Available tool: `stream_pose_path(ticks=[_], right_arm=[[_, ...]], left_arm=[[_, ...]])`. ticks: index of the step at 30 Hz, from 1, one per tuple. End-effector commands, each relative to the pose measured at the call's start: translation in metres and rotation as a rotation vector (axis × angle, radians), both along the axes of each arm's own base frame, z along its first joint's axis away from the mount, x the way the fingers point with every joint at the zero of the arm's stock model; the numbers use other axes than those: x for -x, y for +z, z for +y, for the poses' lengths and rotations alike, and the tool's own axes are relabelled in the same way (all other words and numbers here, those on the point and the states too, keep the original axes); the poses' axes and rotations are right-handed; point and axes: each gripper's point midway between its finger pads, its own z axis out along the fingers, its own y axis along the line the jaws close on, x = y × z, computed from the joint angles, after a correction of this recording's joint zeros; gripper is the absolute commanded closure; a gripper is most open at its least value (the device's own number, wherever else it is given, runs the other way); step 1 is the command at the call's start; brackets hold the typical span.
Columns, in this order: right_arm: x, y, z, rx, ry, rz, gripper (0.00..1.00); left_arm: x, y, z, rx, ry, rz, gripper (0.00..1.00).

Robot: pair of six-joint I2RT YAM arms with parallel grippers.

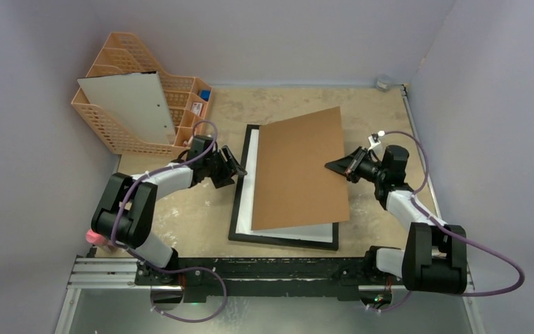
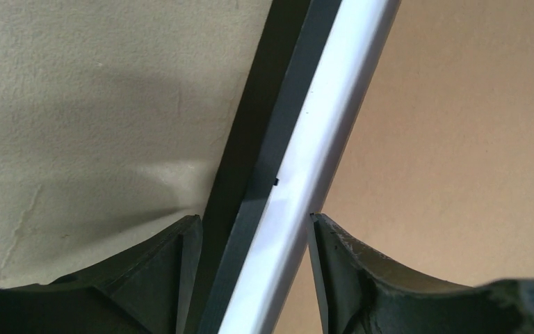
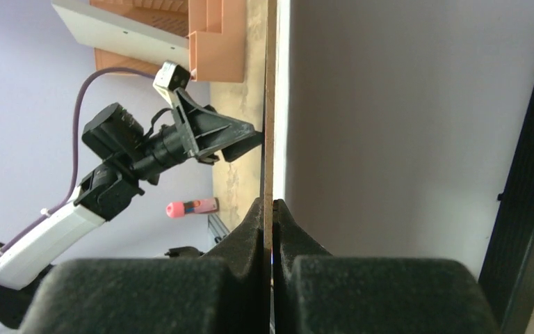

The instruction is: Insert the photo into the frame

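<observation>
1. The right end effector pinches the raised backing board; slipping would slam it onto the frame on the desk.
2. The left end effector, open astride its rim, could nudge it.
3. The photo is not visible.

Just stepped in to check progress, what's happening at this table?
The right gripper is shut on the right edge of the brown backing board, holding it tilted above the frame, which lies flat on the table. The left gripper, open, straddles the frame's left border beside the white mat. No photo is in sight.
</observation>
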Motion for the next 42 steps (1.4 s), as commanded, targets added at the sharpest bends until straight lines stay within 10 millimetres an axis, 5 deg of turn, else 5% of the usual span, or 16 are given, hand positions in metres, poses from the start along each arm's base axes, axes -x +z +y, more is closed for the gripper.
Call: stream_pose_path(ticks=[1,10,25,42], right_arm=[[0.011,0.025,0.013,-0.065,0.056,-0.109,1.00],[0.013,0.012,0.018,-0.095,0.000,-0.111,1.00],[0.001,-0.007,0.022,-0.081,-0.011,-0.108,1.00],[0.022,-0.053,0.035,-0.072,0.038,0.063,1.00]], left_arm=[[-0.012,0.001,0.003,-0.038,-0.014,-0.046,0.42],[-0.004,-0.003,-0.004,0.025,-0.024,-0.046,0.52],[-0.003,-0.007,-0.006,0.021,-0.053,-0.034,0.54],[-0.006,-0.008,-0.010,0.039,-0.060,-0.039,0.54]])
